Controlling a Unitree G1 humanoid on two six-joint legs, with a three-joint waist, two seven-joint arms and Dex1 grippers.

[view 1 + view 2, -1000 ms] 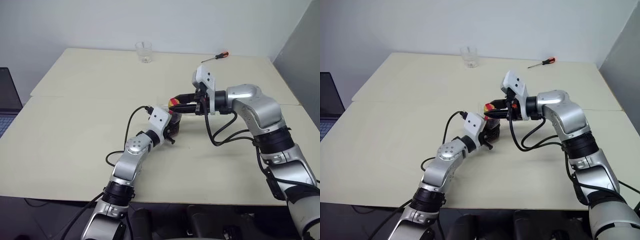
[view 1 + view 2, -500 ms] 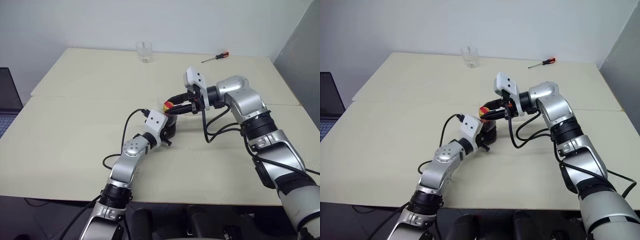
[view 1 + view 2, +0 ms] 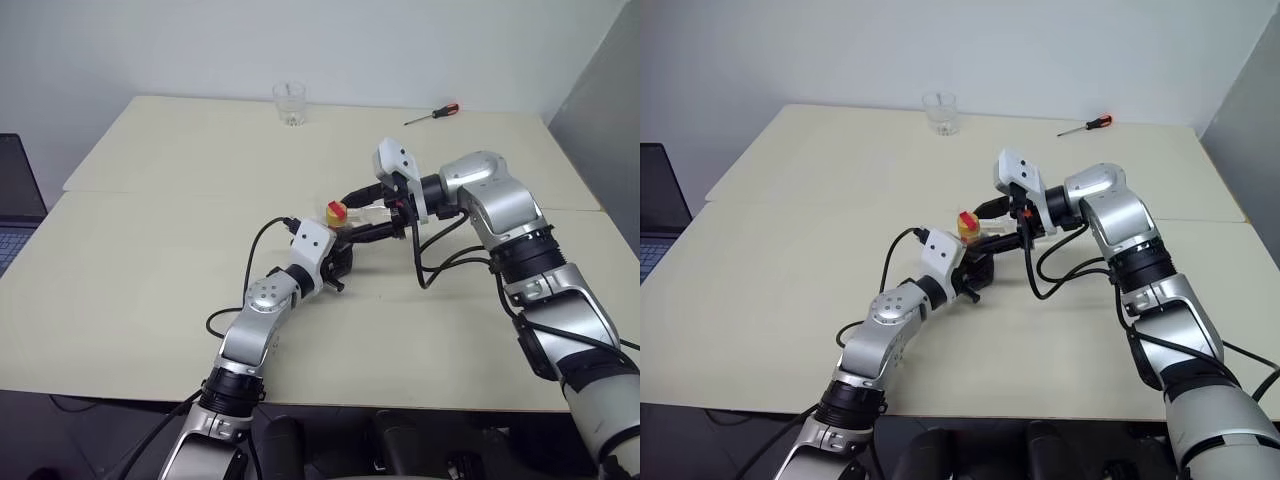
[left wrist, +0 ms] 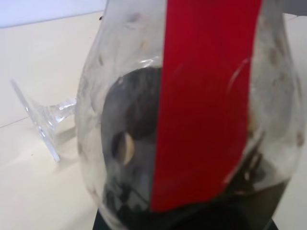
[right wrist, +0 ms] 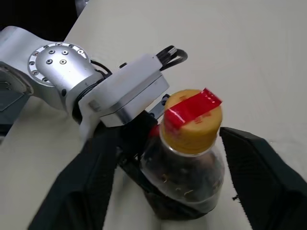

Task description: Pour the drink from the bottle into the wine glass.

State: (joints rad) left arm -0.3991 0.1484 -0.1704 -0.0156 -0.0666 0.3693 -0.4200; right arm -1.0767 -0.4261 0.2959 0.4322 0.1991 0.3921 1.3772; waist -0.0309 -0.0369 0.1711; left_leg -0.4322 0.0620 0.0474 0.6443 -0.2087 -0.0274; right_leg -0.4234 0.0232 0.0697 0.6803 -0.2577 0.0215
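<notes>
Against a plain white wall (image 3: 330,45), cream table (image 3: 140,260) carries screwdriver (image 3: 431,113).

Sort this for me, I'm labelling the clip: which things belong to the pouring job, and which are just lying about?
Job in hand: bottle; dark drink inside it; wine glass.
Lying about: short tumbler; screwdriver; laptop.

head pair: high, looking down, far | wrists: close | shared: bottle (image 5: 192,143)
</notes>
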